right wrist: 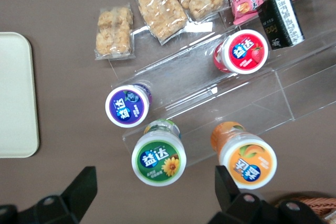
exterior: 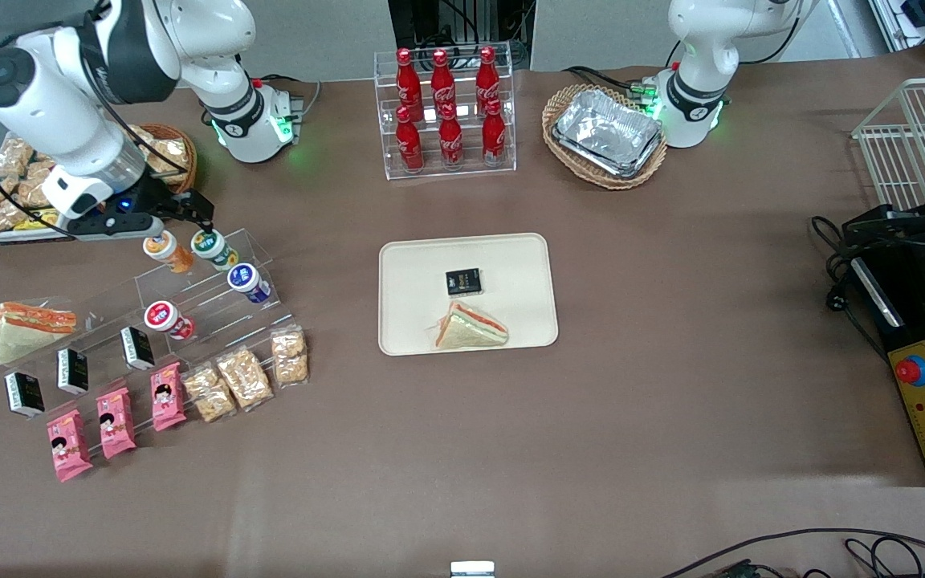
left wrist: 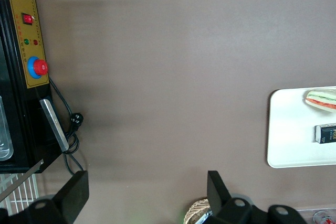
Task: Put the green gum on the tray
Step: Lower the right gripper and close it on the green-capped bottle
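4 gum bottles [right wrist: 158, 159], 6 cola bottles [exterior: 448, 108], 2 sandwiches [exterior: 470, 327], 1 tray [exterior: 406, 265]

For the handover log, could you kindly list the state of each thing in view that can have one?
Gripper: open, above the gum shelf.
Green gum: upright on the shelf, lid on, not gripped.
Orange gum: upright beside it, untouched.
Tray: flat, holding a sandwich and a black packet.
Cola bottles: upright, capped.

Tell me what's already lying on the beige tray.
On the tray: a wrapped sandwich and a small black packet. No green gum; it's on the clear stand, open gripper above it.
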Controlling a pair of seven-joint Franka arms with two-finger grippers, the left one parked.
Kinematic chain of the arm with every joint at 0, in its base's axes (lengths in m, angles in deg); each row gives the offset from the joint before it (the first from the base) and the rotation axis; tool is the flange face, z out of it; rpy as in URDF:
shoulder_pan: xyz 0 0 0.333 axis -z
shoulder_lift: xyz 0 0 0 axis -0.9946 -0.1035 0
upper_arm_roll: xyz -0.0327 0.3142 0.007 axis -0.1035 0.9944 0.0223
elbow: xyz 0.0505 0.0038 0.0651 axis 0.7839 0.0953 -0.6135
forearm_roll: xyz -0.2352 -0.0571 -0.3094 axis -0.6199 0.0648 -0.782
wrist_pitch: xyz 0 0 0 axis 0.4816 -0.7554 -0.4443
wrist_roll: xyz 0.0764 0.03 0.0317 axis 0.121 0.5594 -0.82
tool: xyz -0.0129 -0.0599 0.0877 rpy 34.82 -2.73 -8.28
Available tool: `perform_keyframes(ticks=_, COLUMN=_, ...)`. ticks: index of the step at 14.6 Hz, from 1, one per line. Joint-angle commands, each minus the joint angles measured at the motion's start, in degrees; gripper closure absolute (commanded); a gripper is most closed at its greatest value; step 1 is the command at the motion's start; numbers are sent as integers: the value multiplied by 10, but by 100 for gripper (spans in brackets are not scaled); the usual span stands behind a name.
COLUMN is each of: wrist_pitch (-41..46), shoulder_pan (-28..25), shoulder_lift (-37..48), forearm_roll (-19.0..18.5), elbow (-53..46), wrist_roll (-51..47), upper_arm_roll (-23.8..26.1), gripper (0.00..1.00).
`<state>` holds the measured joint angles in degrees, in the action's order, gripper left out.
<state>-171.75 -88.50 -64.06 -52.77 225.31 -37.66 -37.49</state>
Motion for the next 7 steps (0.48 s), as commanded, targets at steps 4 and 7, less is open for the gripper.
perform_keyframes(ticks=4, wrist_pitch=-67, shoulder_pan=-10, shoulder_lift=-6, forearm_roll=-4, elbow=53, wrist_roll=-17, upper_arm_roll=-1, gripper=0)
perform_keyframes(ticks=7, wrist_pitch=-97, shoulder_pan=-16, shoulder_lift=-7, forearm_roll=-4, elbow=75, wrist_roll=-24, upper_arm_roll=-1, gripper=0)
